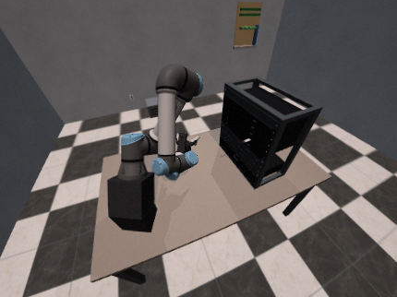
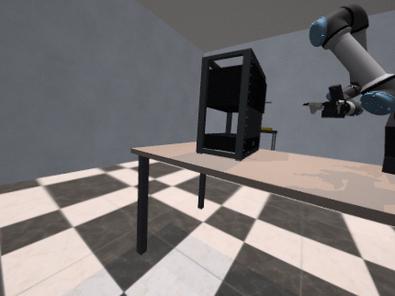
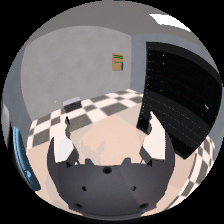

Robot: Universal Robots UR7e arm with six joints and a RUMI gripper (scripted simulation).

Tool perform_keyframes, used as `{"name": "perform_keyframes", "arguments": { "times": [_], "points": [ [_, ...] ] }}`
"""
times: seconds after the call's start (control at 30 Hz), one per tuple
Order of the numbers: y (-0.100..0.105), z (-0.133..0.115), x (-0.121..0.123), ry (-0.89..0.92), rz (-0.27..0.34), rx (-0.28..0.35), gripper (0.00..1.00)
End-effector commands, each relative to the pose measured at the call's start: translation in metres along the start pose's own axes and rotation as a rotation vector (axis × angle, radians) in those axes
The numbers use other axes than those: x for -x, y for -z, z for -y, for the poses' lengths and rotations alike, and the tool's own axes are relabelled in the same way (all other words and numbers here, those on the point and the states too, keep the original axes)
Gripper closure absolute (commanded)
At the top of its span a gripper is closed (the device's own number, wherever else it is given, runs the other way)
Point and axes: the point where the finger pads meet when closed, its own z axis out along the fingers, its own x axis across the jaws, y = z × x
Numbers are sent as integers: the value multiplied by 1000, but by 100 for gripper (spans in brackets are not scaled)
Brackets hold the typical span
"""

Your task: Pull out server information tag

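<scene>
One robot arm (image 1: 166, 118), one rack (image 1: 301, 113), one table (image 1: 208, 219), one wall poster (image 1: 247, 25), one pulled-out tag (image 1: 246, 140)

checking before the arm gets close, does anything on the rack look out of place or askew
The rack stands upright and square on the table. One small light tab sticks out of its front, about mid-height, probably a pulled-out information tag. The open gripper is well short of it.
</scene>
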Motion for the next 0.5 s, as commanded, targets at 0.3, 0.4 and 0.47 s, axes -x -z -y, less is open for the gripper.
{"name": "perform_keyframes", "arguments": {
  "times": [0.3, 0.4, 0.47],
  "points": [
    [2, -12, 12, 85, 49, 36, 0],
    [3, -15, 14, 105, 61, 44, 0],
    [4, -17, 16, 118, 69, 50, 0]
  ]
}}
